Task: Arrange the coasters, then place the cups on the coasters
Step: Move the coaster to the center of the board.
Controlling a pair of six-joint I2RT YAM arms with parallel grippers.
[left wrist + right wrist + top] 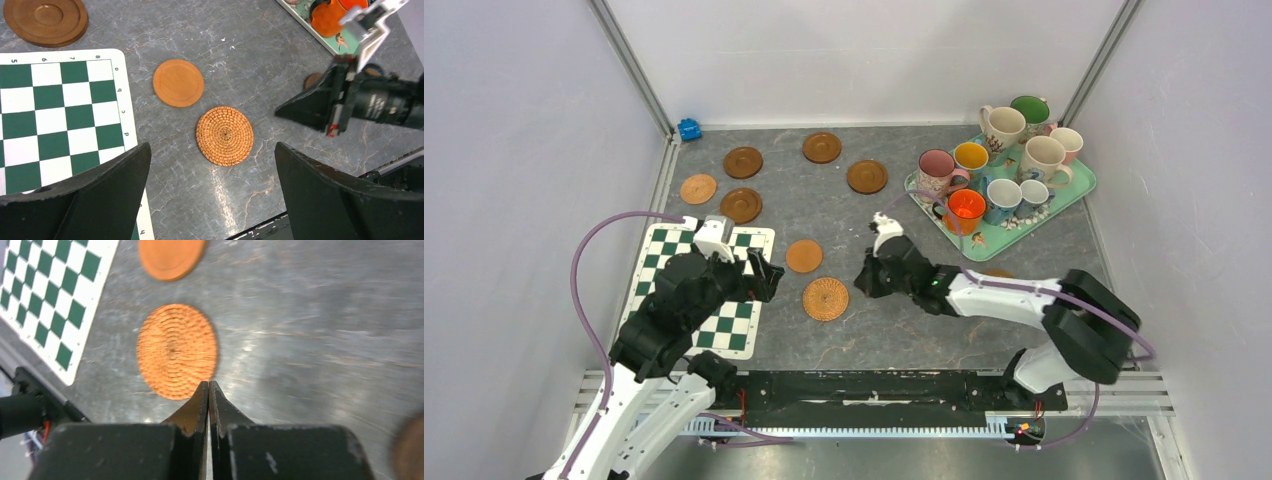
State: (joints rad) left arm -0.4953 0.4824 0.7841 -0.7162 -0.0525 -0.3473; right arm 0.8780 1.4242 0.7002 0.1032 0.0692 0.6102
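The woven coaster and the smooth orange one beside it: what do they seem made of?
The woven coaster looks like rattan or similar plant fibre, matte: spiral coils show. The smooth orange coaster is likely wood with satin sheen and raised rim; plastic is possible.

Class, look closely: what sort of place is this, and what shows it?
Probably a robotics lab test cell, not a kitchen: plain white walls box in a grey table, two robot arms are mounted on a rail, and coasters lie scattered like props.
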